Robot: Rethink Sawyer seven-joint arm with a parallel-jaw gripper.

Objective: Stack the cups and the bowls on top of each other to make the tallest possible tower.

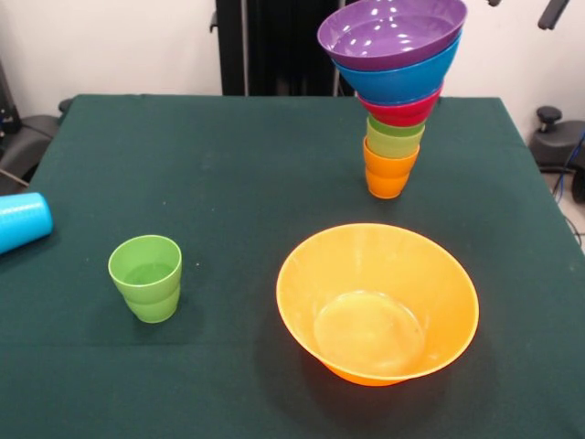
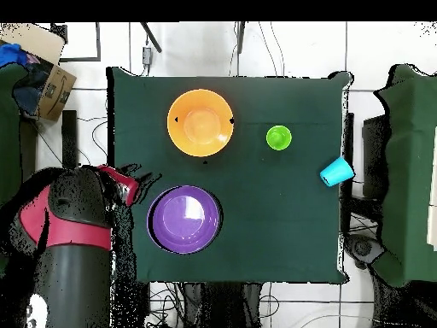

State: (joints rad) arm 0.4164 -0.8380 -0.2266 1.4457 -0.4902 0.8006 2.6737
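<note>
The tower (image 1: 395,101) stands near the table's (image 1: 238,183) far edge by the robot, orange cup (image 1: 388,174) lowest and purple bowl (image 1: 391,32) on top. The big orange bowl (image 1: 377,302) and stepped green cup (image 1: 146,277) sit upright nearer the opposite edge, well apart, and a blue cup (image 1: 20,220) lies tipped at a side edge. The arm (image 2: 77,231) is drawn back beside the table; its gripper is open.

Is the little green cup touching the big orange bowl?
Apart. The front view shows bare green tablecloth between the green cup and the orange bowl.
</note>
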